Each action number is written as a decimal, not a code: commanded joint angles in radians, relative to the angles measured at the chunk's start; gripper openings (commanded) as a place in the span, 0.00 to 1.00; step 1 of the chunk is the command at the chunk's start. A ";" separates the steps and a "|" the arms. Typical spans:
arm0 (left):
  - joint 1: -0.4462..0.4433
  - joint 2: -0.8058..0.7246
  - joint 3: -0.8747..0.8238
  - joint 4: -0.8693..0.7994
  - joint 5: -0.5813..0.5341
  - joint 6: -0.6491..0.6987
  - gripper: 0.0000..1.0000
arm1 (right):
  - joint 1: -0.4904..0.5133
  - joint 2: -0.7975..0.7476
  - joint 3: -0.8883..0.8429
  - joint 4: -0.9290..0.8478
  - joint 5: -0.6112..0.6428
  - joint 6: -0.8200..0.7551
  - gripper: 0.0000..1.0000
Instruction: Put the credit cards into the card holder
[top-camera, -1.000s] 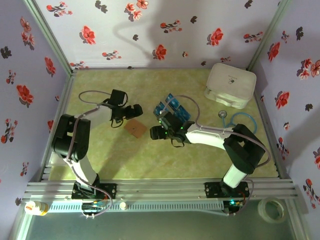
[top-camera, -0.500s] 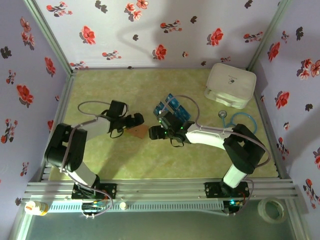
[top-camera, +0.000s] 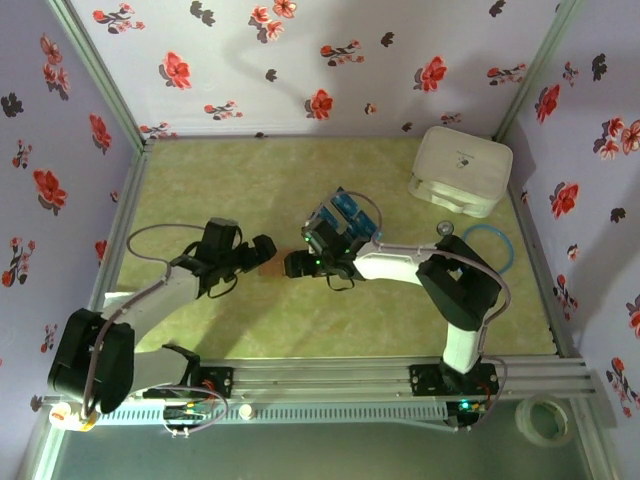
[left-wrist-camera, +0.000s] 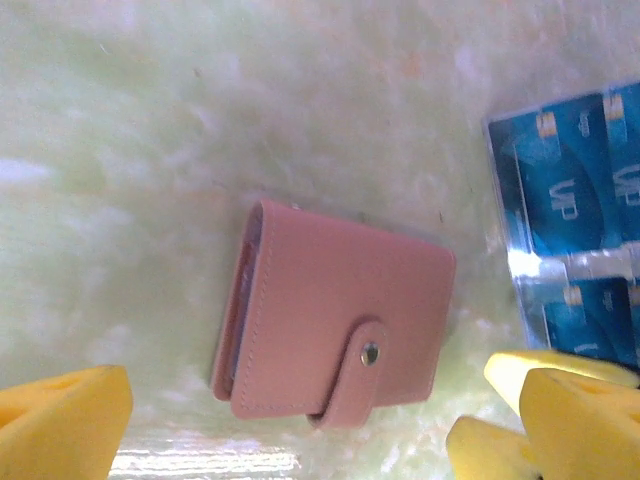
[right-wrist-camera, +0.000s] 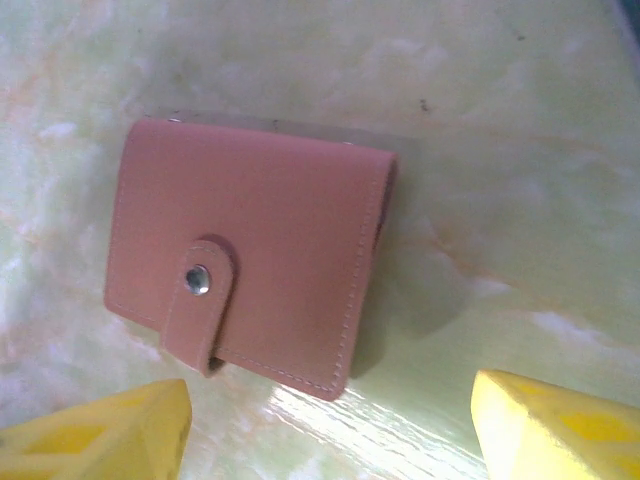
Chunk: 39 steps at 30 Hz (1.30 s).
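Both the left hand (left-wrist-camera: 300, 415) and the right hand (right-wrist-camera: 330, 425) were poised released, fingers spread astride the card holder (left-wrist-camera: 335, 345), which lay snapped shut on the desk (top-camera: 200, 180), near-left of the credit cards (top-camera: 345, 215), presumably to be braced and unfastened first.

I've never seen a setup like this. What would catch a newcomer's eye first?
At mid-table the left gripper and right gripper hang open, facing each other over a small pinkish-brown card holder that lies snapped shut. Just beyond it is a cluster of blue credit cards. A white rounded box sits in the far right corner, all ringed by flowered walls.
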 joint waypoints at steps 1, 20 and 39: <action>0.014 0.008 0.090 -0.135 -0.111 0.061 1.00 | -0.004 0.003 0.001 0.063 -0.070 0.064 0.72; 0.115 0.155 0.318 -0.208 -0.113 0.204 1.00 | 0.089 0.061 -0.005 0.108 -0.101 0.077 0.71; 0.121 0.152 0.295 -0.204 -0.102 0.212 1.00 | -0.054 0.184 0.254 -0.034 -0.085 -0.025 0.71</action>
